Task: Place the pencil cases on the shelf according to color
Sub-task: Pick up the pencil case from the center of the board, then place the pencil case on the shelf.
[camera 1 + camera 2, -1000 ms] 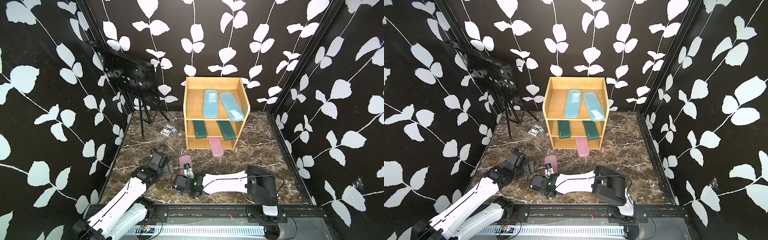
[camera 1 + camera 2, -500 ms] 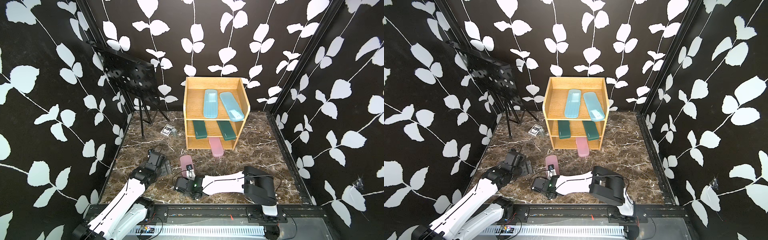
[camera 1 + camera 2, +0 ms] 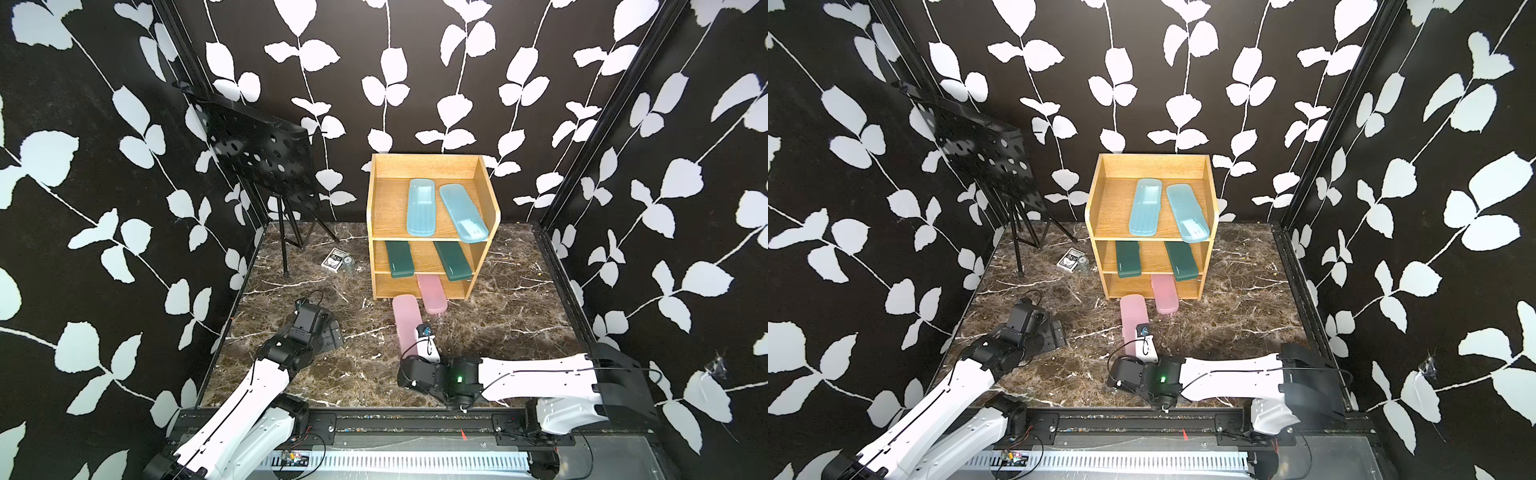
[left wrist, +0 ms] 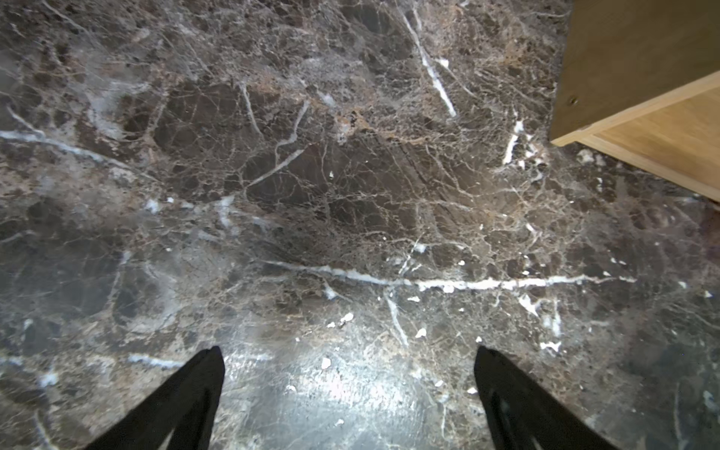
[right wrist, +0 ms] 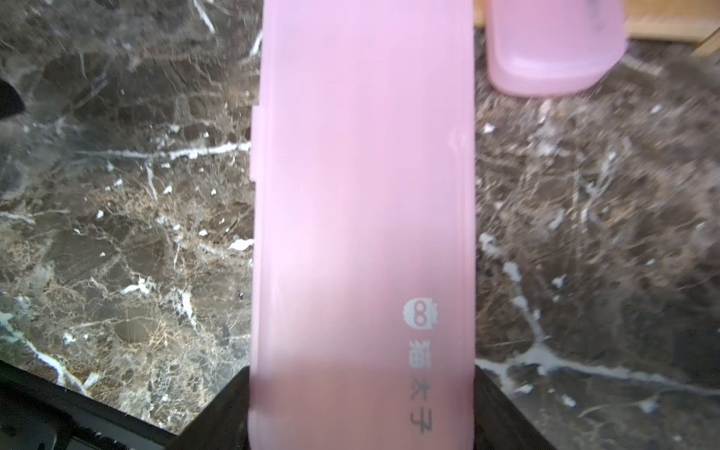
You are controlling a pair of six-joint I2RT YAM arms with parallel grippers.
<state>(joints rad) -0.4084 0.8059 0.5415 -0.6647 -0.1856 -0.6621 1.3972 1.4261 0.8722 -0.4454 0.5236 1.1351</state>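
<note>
One pink case (image 3: 405, 320), lengthwise toward shelf (image 3: 492, 208), tight in right gripper (image 5: 360, 389); left gripper (image 4: 348, 352) apart.

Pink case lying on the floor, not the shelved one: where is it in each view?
Top view: pink case on the floor, just in front of the shelf.
Top view: same spot, below centre.
Left wrist: not in it.
Right wrist: fills the centre, held in the right gripper.
Shared landmark: second pink case poking out of the bottom tier; the left wrist shows only a shelf corner.
</note>
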